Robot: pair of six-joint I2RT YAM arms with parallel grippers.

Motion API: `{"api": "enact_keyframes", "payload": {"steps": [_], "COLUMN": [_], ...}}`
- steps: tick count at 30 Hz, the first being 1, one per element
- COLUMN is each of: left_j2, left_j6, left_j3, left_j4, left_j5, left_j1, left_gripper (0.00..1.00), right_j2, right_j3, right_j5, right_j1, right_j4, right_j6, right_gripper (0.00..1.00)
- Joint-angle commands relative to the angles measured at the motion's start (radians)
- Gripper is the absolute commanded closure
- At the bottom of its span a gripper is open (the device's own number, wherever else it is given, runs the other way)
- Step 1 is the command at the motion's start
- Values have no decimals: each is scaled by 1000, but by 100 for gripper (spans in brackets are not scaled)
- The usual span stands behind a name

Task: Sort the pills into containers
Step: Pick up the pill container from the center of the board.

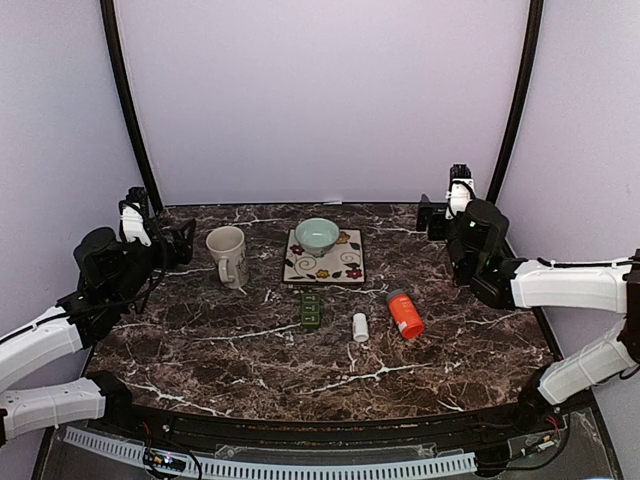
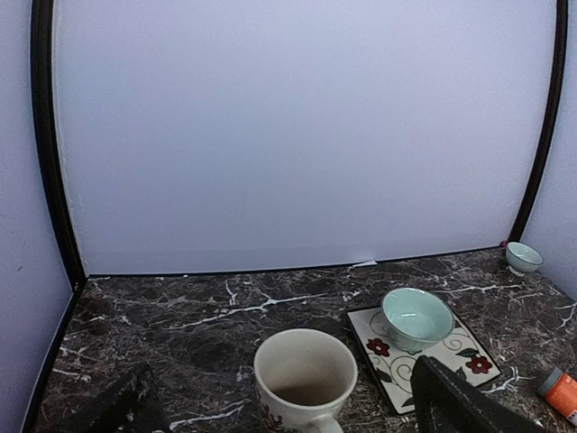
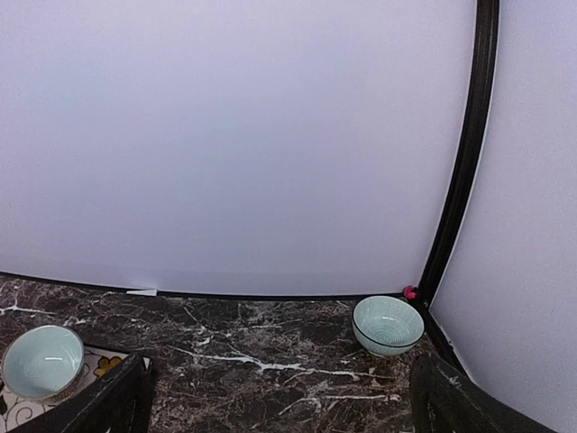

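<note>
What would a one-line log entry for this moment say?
left gripper: open, empty | right gripper: open, empty | pill box: mid-table, untouched | orange bottle: on its side

On the table, the tile lies at the middle of the far half, with a bowl on its back left part. The mug stands upright just left of the tile, apart from it. In front of the tile lies the pill box. Right of the box lies a small white bottle, and right of that, close beside it, the pill bottle on its side. A second bowl sits in the far right corner. The left gripper hangs left of the mug, and the right gripper is right of the tile.
</note>
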Motion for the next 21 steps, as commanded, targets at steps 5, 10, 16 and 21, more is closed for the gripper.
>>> {"api": "enact_keyframes", "payload": {"steps": [5,10,16,21], "left_j2": [143,272,388,450], "left_j6": [49,17,-56,-124], "left_j3": [91,117,169,206], "left_j4": [-53,-55,-92,-137], "left_j5": [-84,-154,-143,-82], "left_j1": [-193,-296,-351,-352], "left_gripper": [1,1,2,6], "right_j2": [17,66,108,206], "right_j3": [113,233,264,340], "right_j5": [-255,-402,-469,-471], "right_j1": [29,31,63,138], "right_j4": [56,-175,-323,-474], "right_j6": [-69,127,356,449], "right_gripper": [2,16,31,33]}}
